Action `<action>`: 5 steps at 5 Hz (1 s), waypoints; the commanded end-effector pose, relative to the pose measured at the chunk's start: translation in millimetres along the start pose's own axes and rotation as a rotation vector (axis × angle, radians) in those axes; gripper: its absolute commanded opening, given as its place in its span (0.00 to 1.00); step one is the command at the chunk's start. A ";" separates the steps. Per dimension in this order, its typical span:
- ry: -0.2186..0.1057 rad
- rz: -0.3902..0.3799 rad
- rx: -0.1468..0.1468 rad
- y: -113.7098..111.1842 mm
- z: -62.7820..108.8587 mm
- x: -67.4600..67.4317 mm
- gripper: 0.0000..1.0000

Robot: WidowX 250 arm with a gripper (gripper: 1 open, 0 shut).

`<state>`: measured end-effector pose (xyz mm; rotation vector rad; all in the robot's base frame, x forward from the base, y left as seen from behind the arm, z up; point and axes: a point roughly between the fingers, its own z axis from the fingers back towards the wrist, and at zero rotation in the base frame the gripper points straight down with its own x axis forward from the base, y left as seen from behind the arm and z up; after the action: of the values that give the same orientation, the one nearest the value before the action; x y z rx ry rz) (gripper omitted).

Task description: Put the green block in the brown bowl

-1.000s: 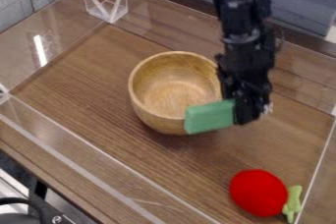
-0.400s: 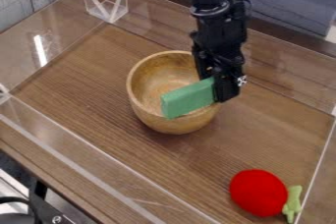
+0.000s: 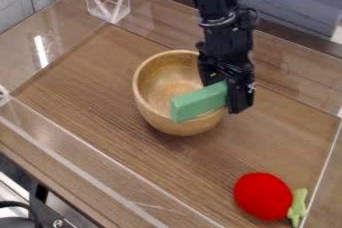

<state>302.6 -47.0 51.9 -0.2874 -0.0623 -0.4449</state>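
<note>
Brown bowl: light tan wood, visible grain, smooth satin finish. Green block: plain matt green, smooth faces; material cannot be told. Gripper: black, hard, faintly glossy. Tabletop: dark wood-grain surface, low sheen. Surrounding walls: clear glossy plastic. Red round object: matt, soft-looking.

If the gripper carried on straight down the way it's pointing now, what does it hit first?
Most likely the brown bowl, with the green block held in the gripper; exact depth is unclear from this one view.
</note>
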 end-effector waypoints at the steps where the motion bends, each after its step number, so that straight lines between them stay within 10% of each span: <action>1: -0.035 -0.009 0.004 -8.7 14.2 9.4 1.00; 3: -0.053 0.040 -0.006 -16.0 12.7 16.1 1.00; 4: -0.062 0.087 -0.006 -15.0 2.7 21.6 0.00; 5: -0.060 0.100 -0.014 -15.4 3.4 16.9 0.00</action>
<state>306.6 -67.9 50.1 -0.3194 -0.0665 -0.3376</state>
